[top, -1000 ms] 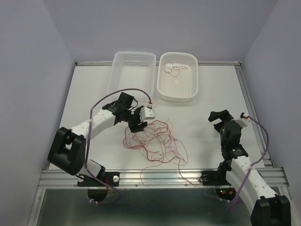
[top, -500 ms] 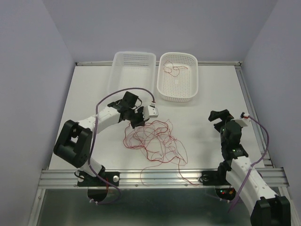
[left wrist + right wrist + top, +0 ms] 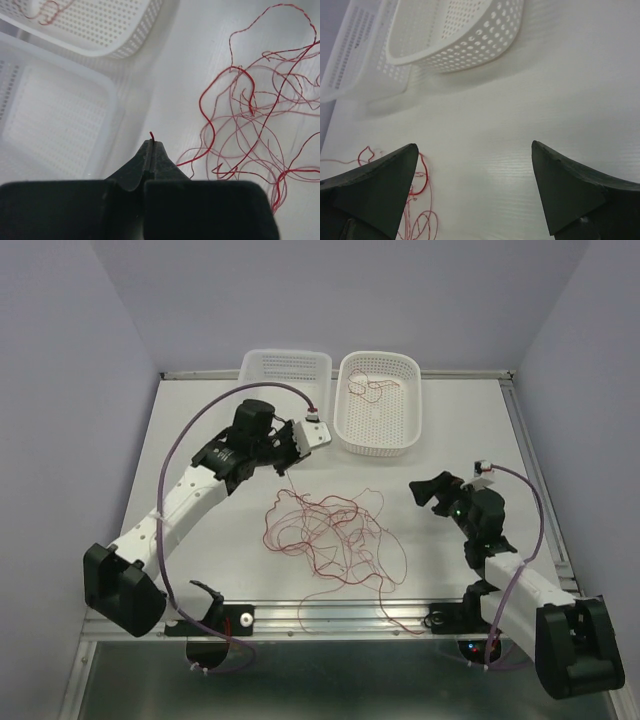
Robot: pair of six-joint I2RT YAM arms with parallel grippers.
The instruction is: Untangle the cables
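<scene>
The cables lie as a loose tangle of thin red wire in the middle of the white table. My left gripper hangs above the tangle's far left edge, near the baskets. In the left wrist view it is shut on one red cable, whose end pokes out past the tips, and the tangle spreads to the right. My right gripper stands open to the right of the tangle. In the right wrist view it holds nothing, with cable loops by its left finger.
Two white perforated baskets stand at the back: a rectangular one and an oval one that holds a separate red cable. One strand trails to the table's front rail.
My left gripper shut on a cable in the tangle, then rose and swung back toward the baskets, drawing the strand up. My right arm moved left toward the tangle, still open.
</scene>
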